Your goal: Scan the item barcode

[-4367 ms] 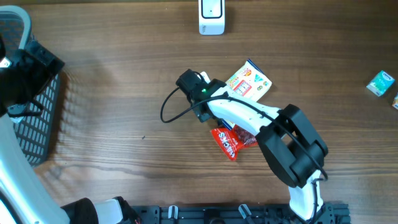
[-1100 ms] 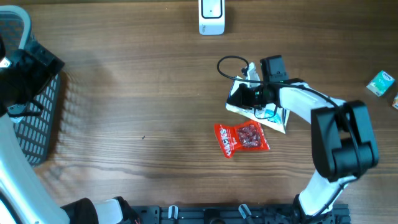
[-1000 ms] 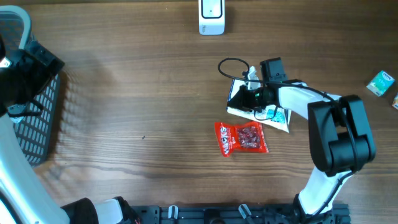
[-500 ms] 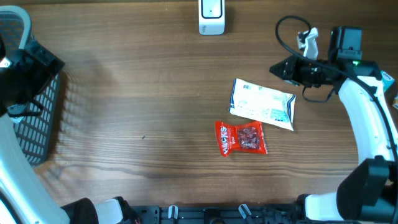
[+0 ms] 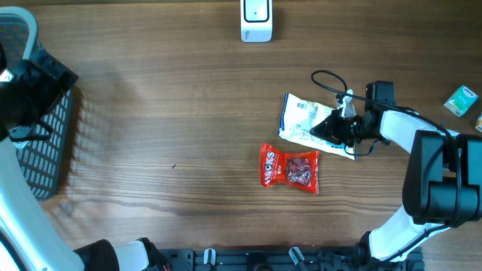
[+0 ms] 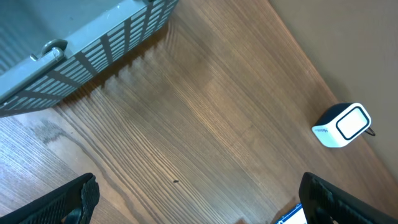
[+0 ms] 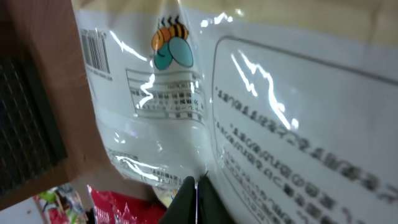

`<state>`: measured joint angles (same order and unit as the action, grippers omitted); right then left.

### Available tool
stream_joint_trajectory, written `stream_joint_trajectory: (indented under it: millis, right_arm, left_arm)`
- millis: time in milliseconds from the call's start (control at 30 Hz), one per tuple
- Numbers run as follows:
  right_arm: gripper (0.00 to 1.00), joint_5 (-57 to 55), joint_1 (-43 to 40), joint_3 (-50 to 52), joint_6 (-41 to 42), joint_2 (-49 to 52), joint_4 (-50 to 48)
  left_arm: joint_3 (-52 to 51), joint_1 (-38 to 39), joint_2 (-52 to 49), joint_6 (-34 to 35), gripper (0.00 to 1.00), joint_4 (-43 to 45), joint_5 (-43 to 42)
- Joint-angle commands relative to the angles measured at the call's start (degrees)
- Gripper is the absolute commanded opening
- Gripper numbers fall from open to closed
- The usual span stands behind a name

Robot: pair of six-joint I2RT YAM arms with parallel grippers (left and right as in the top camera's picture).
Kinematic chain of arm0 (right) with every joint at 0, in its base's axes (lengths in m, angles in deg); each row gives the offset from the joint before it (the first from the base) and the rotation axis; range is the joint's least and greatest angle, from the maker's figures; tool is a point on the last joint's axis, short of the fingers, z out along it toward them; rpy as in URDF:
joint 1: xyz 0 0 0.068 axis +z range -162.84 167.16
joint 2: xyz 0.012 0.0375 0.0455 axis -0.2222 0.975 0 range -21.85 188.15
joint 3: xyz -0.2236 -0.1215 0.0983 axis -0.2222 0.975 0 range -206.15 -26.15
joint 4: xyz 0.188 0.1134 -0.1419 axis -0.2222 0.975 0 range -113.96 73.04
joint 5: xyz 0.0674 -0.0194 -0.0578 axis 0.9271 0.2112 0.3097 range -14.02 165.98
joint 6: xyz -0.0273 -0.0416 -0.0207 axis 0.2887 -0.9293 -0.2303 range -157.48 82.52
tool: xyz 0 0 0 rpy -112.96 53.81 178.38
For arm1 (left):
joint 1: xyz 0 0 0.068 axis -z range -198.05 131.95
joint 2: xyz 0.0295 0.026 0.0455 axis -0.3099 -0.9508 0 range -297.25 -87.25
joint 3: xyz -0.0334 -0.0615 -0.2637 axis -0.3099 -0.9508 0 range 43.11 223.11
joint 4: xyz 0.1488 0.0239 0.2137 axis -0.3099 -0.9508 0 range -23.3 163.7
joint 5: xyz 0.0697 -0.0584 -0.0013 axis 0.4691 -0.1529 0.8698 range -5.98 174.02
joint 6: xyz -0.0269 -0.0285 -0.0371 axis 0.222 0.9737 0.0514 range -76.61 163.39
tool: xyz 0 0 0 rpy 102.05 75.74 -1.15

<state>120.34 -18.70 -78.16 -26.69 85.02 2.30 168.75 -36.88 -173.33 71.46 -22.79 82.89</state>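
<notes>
The white packet [image 5: 305, 120] lies flat on the worktop [image 5: 166, 113], partway from the middle toward the right edge, with its pale printed face up. In the right wrist view its barcode [image 7: 96, 50] shows on that upturned face near one corner, beside a small bee mark [image 7: 171, 50], under glare from the glossy film.

The right jaws are together with nothing between them. Their dark fingertips [image 7: 186, 199] rest low over the packet's surface, on the half nearer the right edge, where the overhead view shows the fingers [image 5: 331, 128] lying across it. A black cable [image 5: 327, 77] loops above that wrist.

A red snack packet [image 5: 290, 167] lies just beside the white one, toward the near edge; whether the two touch I cannot tell. A corner of it also shows in the right wrist view [image 7: 118, 202].

The scanner [image 5: 256, 20] stands at the far edge near the middle, well apart from the packet; it also appears in the left wrist view [image 6: 344, 124].

The left jaws stand wide apart, holding nothing, with a finger [image 6: 68, 202] in each lower corner of their own view, above bare wood near the basket [image 5: 47, 143] at the left edge. A small teal box [image 5: 459, 99] sits at the right edge.
</notes>
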Motion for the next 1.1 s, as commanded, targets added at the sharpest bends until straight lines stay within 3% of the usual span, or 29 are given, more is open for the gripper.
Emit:
stream_joint_trajectory:
  millis: [0, 133, 267, 367, 467, 767, 933, 1067]
  right_arm:
    - [0.04, 2.62, -0.55, -2.56, -3.52, -2.62, 3.78]
    - [0.04, 1.60, -0.55, -10.32, -4.83, -10.84, 8.98]
    - [0.13, -9.97, -0.52, -14.10, -8.35, -18.23, 6.47]
    - [0.15, -23.45, -0.52, -14.08, -8.61, -18.56, 4.26]
    - [0.08, -29.90, -0.52, -13.88, -5.31, -13.86, 3.45]
    - [0.04, -29.97, -0.52, -13.88, -1.60, 0.70, 4.85]
    - [0.04, -27.76, -0.52, -13.88, 0.33, 0.81, 16.79]
    - [0.04, -13.55, -0.42, -13.88, -2.32, 0.81, 28.92]
  left_arm:
    - [0.59, -0.35, 0.04, -0.87, 1.00, 0.00, 0.59]
    - [0.59, -0.35, 0.04, -0.87, 1.00, 0.00, 0.59]
    - [0.59, -0.35, 0.04, -0.87, 1.00, 0.00, 0.59]
    - [0.59, -0.35, 0.04, -0.87, 1.00, 0.00, 0.59]
    - [0.59, -0.35, 0.04, -0.87, 1.00, 0.00, 0.59]
    - [0.59, -0.35, 0.04, -0.87, 1.00, 0.00, 0.59]
    - [0.59, -0.35, 0.04, -0.87, 1.00, 0.00, 0.59]
    - [0.59, -0.35, 0.04, -0.87, 1.00, 0.00, 0.59]
